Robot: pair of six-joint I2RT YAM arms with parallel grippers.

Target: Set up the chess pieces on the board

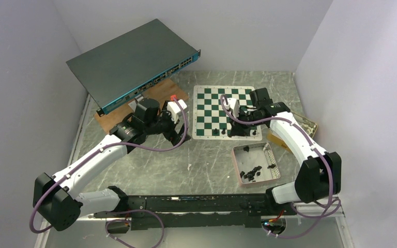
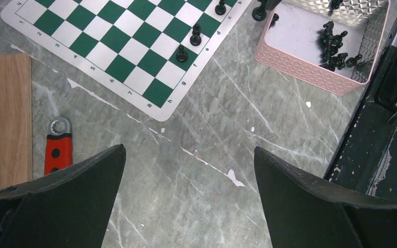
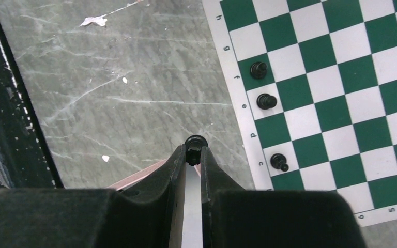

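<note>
From above, the board (image 1: 222, 111) lies flat at mid-table. The pinkish-rimmed tray (image 1: 256, 163) sits apart on its near right side and holds a loose cluster of chess pieces (image 1: 250, 173). The right arm (image 1: 294, 137) reaches over the board's near right edge. In the left wrist view, the left gripper (image 2: 188, 155) hangs over bare table with its jaws spread wide and nothing between them. That view shows one board, one tray and one red-handled wrench (image 2: 58, 150), with three pieces along the board's edge nearest the tray. The heap in the tray is too tangled to count. In the right wrist view, the right gripper (image 3: 194, 152) is pinched narrow on a single black piece (image 3: 195, 143), held just off the board's border. Three pieces stand on the edge squares there as well. These figures look light, rigid and smooth, with small bases that would tip at a nudge. The slim neck under the head seems the best place to grip, so the base can land flat.
</note>
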